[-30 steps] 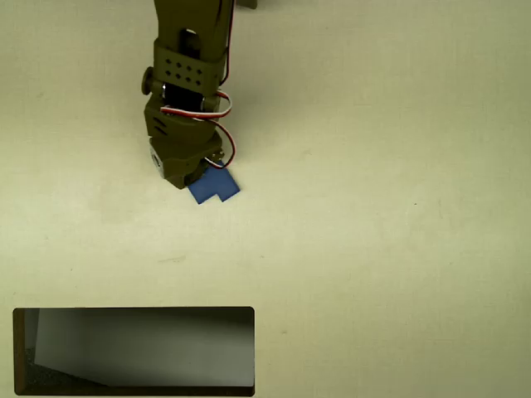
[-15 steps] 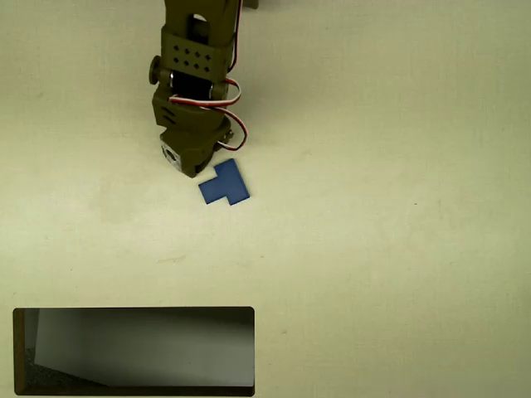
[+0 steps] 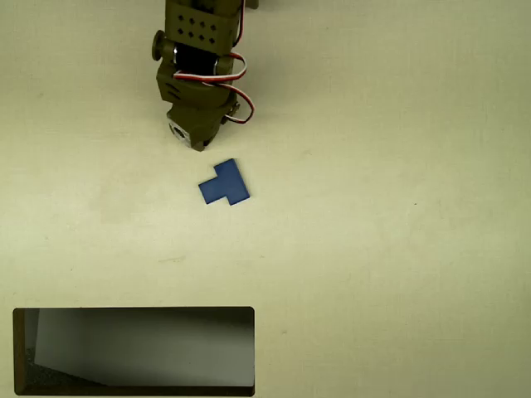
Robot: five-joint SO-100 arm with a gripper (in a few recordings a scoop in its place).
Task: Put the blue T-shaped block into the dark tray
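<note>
Blue, the T-shaped block (image 3: 224, 183) lies flat on the desk (image 3: 398, 207), well apart from the dark tray (image 3: 133, 313). We see the claw (image 3: 197, 143) has pulled back off it; its spread we cannot tell. Grasp still pending.

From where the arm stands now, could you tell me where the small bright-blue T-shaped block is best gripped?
Probably straight from above, since the small bright-blue T-shaped block lies flat and tilted on the table. Close the fingers across the wide bar's two long parallel edges, turning the wrist to match its tilt; the short stem offers less surface.
</note>
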